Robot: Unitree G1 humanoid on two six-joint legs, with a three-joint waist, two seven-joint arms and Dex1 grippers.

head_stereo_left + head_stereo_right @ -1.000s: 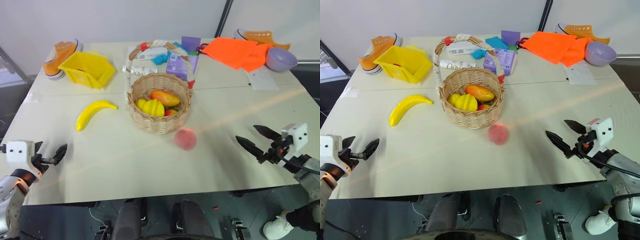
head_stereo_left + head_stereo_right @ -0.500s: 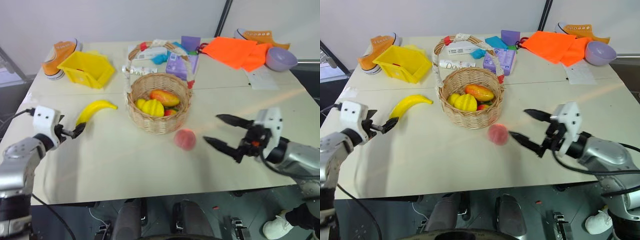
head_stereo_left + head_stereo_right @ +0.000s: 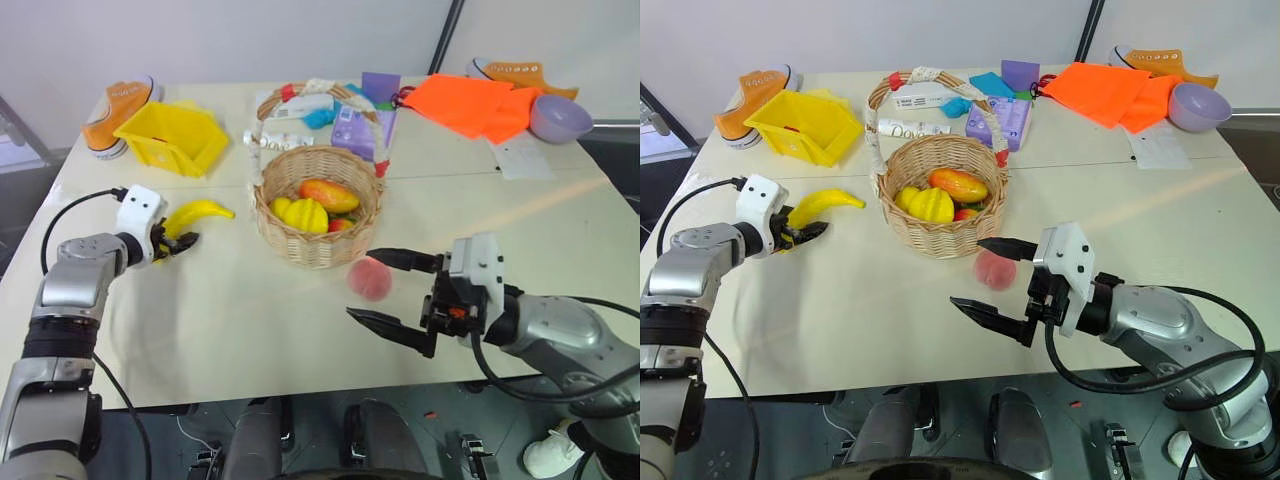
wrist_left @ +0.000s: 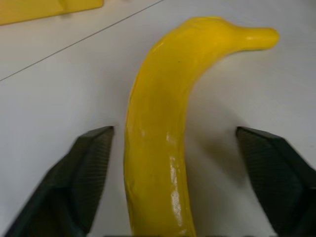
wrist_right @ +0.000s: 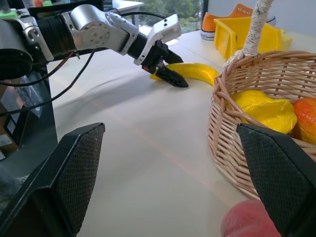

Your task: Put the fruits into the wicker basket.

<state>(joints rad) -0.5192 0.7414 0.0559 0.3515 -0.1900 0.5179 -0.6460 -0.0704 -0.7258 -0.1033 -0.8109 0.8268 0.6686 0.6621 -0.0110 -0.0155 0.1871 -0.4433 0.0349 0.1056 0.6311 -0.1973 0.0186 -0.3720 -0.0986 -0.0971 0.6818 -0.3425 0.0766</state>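
The yellow banana point(image 3: 203, 212) lies on the table left of the wicker basket point(image 3: 316, 250), which holds a yellow fruit and an orange-red one. My left gripper point(image 3: 181, 245) is open around the banana's near end; in the left wrist view the banana point(image 4: 158, 123) runs between the two fingers point(image 4: 89, 168) with a gap on each side. The pinkish-red peach point(image 3: 370, 279) rests just in front of the basket. My right gripper point(image 3: 364, 285) is wide open and points left, with the peach point(image 5: 247, 221) below its fingers. It does not touch the peach.
At the back left are a yellow plastic bin point(image 3: 175, 135) and an orange shoe point(image 3: 122, 108). Behind the basket lie a purple box point(image 3: 355, 130) and small packages. An orange cloth point(image 3: 470, 103), a lilac bowl point(image 3: 560, 118) and a paper sheet point(image 3: 526, 157) occupy the back right.
My left gripper came forward to the banana's near end and its fingers narrowed around it. My right gripper swung left toward the peach and stayed wide open. The fruits did not move.
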